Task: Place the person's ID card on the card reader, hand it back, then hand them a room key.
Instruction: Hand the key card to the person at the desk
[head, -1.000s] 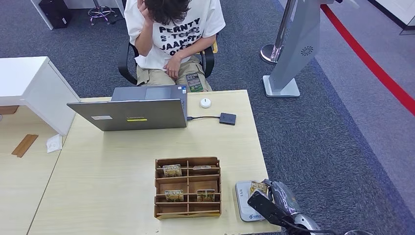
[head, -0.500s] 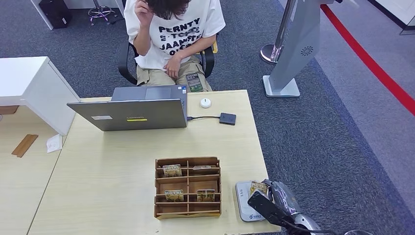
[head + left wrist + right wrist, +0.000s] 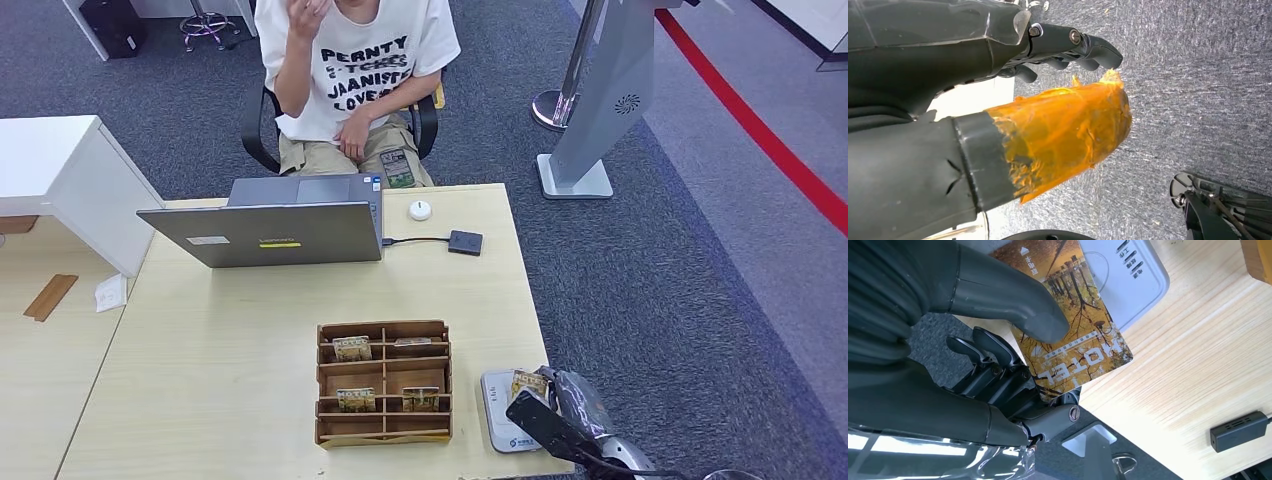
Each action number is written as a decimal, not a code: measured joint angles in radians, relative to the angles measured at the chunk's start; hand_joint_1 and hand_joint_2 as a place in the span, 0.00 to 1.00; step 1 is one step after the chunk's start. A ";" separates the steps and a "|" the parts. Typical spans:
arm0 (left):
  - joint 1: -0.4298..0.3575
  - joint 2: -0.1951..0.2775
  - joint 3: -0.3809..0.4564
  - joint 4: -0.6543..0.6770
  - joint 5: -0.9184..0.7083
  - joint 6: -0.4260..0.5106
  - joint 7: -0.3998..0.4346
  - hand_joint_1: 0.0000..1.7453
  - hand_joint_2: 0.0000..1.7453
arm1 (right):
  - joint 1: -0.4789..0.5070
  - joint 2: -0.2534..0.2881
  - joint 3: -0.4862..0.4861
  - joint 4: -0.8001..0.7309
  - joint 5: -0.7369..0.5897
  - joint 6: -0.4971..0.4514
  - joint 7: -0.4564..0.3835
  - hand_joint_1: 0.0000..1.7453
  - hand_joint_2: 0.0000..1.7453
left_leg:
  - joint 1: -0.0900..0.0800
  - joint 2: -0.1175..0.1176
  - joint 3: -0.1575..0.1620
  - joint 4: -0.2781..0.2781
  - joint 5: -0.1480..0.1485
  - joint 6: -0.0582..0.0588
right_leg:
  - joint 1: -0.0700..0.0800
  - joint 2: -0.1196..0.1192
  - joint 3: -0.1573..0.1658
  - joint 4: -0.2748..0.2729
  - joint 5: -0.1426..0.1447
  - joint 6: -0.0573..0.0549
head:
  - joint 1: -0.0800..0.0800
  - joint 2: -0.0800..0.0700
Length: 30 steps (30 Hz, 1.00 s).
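Right hand (image 3: 1013,355) is seen clamped on a card (image 3: 1073,335) printed with an autumn picture and the word HOTEL, the thick thumb pressed on its face and the darker fingers (image 3: 990,365) set beneath it, at the near right corner of the table (image 3: 250,340). From the head view the same hand (image 3: 560,405) is held over the white card reader (image 3: 497,410), just right of the wooden card box (image 3: 383,383), with the card (image 3: 528,384) lying partly over the reader's top; whether it is touching cannot be told. The card is judged to be light, thin and stiff, with a glossy face that may slip under a smooth thumb, so a firm pinch across one short end is called for, the rest of the face being left free for the reader. Flexing is to be avoided. Far across the table, behind the laptop (image 3: 265,232), a person (image 3: 350,80) is seated with one hand raised. Left hand (image 3: 1013,100) is shown above grey carpet, its thumb wrapped in orange tape, its dark fingers curled in with nothing held.
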 joint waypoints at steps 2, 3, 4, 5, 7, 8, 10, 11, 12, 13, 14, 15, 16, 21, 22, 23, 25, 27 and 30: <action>0.000 0.000 0.000 0.000 0.001 0.001 0.000 0.00 0.00 | 0.000 0.000 0.000 0.000 0.000 -0.001 0.001 1.00 1.00 | 0.000 0.000 0.000 0.000 0.000 0.000 | 0.000 0.000 0.000 0.000 0.000 0.000 | 0.000 0.000; 0.000 0.000 0.000 0.000 0.001 0.001 0.000 0.00 0.00 | 0.000 0.000 0.001 0.000 -0.001 -0.001 0.002 1.00 1.00 | 0.000 0.000 0.000 0.000 0.000 0.000 | 0.000 0.000 0.000 0.000 0.000 0.000 | 0.000 0.000; 0.000 0.000 0.000 0.000 0.001 0.002 0.000 0.00 0.00 | 0.000 0.000 0.001 0.000 -0.001 -0.002 0.003 1.00 1.00 | 0.000 0.000 0.000 0.000 0.000 0.000 | 0.000 0.000 0.000 0.000 0.000 0.000 | 0.000 0.000; 0.000 0.000 0.000 0.000 0.002 0.002 0.000 0.00 0.00 | 0.000 0.000 0.002 0.000 -0.001 -0.002 0.004 1.00 1.00 | 0.000 0.000 0.000 0.000 0.000 0.000 | 0.000 0.000 0.000 0.000 0.000 0.000 | 0.000 0.000; 0.000 0.000 0.000 0.000 0.002 0.003 0.000 0.00 0.00 | 0.000 0.000 0.003 0.000 -0.001 -0.003 0.004 1.00 1.00 | 0.000 0.000 0.000 0.000 0.000 0.000 | 0.000 0.000 0.000 0.000 0.000 0.000 | 0.000 0.000; 0.000 0.000 0.000 0.000 0.002 0.003 0.000 0.00 0.00 | 0.000 -0.001 0.004 0.000 -0.001 -0.003 0.004 1.00 1.00 | 0.000 0.000 0.000 0.000 0.000 0.000 | 0.000 0.000 0.000 0.000 0.000 0.000 | 0.000 0.000; 0.000 0.000 0.000 0.000 0.003 0.004 0.000 0.00 0.00 | 0.000 -0.002 0.005 0.000 -0.001 -0.004 0.005 1.00 1.00 | 0.000 0.000 0.000 0.000 0.000 0.000 | 0.000 0.000 0.000 0.000 0.000 0.000 | 0.000 0.000; 0.000 0.000 0.000 0.000 0.003 0.004 0.000 0.00 0.00 | 0.000 -0.002 0.006 -0.001 -0.001 -0.005 0.005 1.00 1.00 | 0.000 0.000 0.000 0.000 0.000 0.000 | 0.000 0.000 0.000 0.000 0.000 0.000 | 0.000 0.000; 0.000 0.000 0.000 0.000 0.004 0.005 0.000 0.00 0.00 | 0.000 -0.002 0.006 -0.001 -0.001 -0.007 0.005 1.00 1.00 | 0.000 0.000 0.000 0.000 0.000 0.000 | 0.000 0.000 0.000 0.000 0.000 0.000 | 0.000 0.000; 0.000 0.000 0.000 0.000 0.004 0.005 0.000 0.00 0.00 | 0.001 -0.002 0.007 -0.001 -0.001 -0.009 0.005 1.00 1.00 | 0.000 0.000 0.000 0.000 0.000 0.000 | 0.000 0.000 0.000 0.000 0.000 0.000 | 0.000 0.000; 0.000 0.000 0.000 0.000 0.005 0.005 0.000 0.00 0.00 | 0.001 -0.002 0.007 -0.001 -0.001 -0.010 0.005 1.00 1.00 | 0.000 0.000 0.000 0.000 0.000 0.000 | 0.000 0.000 0.000 0.000 0.000 0.000 | 0.000 0.000; 0.000 0.000 0.000 0.000 0.005 0.005 0.000 0.00 0.00 | 0.002 -0.002 0.007 -0.001 -0.001 -0.012 0.005 1.00 1.00 | 0.000 0.000 0.000 0.000 0.000 0.000 | 0.000 0.000 0.000 0.000 0.000 0.000 | 0.000 0.000; 0.000 0.000 0.000 0.000 0.005 0.005 0.000 0.00 0.00 | 0.002 -0.002 0.007 -0.002 -0.001 -0.013 0.005 1.00 1.00 | 0.000 0.000 0.000 0.000 0.000 0.000 | 0.000 0.000 0.000 0.000 0.000 0.000 | 0.000 0.000; 0.000 0.000 0.000 0.000 0.006 0.005 0.000 0.00 0.00 | 0.004 -0.003 0.007 -0.002 -0.001 -0.015 0.005 1.00 1.00 | 0.000 0.000 0.000 0.000 0.000 0.000 | 0.000 0.000 0.000 0.000 0.000 0.000 | 0.000 0.000; 0.000 0.000 0.000 0.000 0.006 0.005 0.000 0.00 0.00 | 0.004 -0.003 0.007 -0.002 -0.001 -0.016 0.005 1.00 1.00 | 0.000 0.000 0.000 0.000 0.000 0.000 | 0.000 0.000 0.000 0.000 0.000 0.000 | 0.000 0.000; 0.000 0.000 0.000 0.000 0.006 0.005 0.000 0.00 0.00 | 0.004 -0.003 0.008 -0.002 -0.001 -0.017 0.005 1.00 1.00 | 0.000 0.000 0.000 0.000 0.000 0.000 | 0.000 0.000 0.000 0.000 0.000 0.000 | 0.000 0.000; 0.000 0.000 0.000 0.000 0.008 0.006 0.000 0.00 0.00 | 0.006 -0.003 0.008 -0.003 -0.001 -0.027 0.004 1.00 1.00 | 0.000 0.000 0.000 0.000 0.000 0.000 | 0.000 0.000 0.000 0.000 0.000 0.000 | 0.000 0.000; 0.000 0.000 0.000 0.000 0.013 0.008 -0.002 0.00 0.00 | 0.013 -0.001 0.007 -0.008 0.000 -0.058 -0.009 1.00 1.00 | 0.000 0.000 0.000 0.000 0.000 0.000 | 0.000 0.000 0.000 0.000 0.000 0.000 | 0.000 0.000; 0.000 -0.001 0.000 0.000 0.024 0.015 -0.009 0.00 0.00 | 0.038 0.023 -0.014 -0.028 0.004 -0.141 -0.069 1.00 1.00 | 0.000 0.000 -0.001 0.000 0.000 0.000 | 0.000 0.000 0.000 0.000 0.000 0.000 | 0.000 0.000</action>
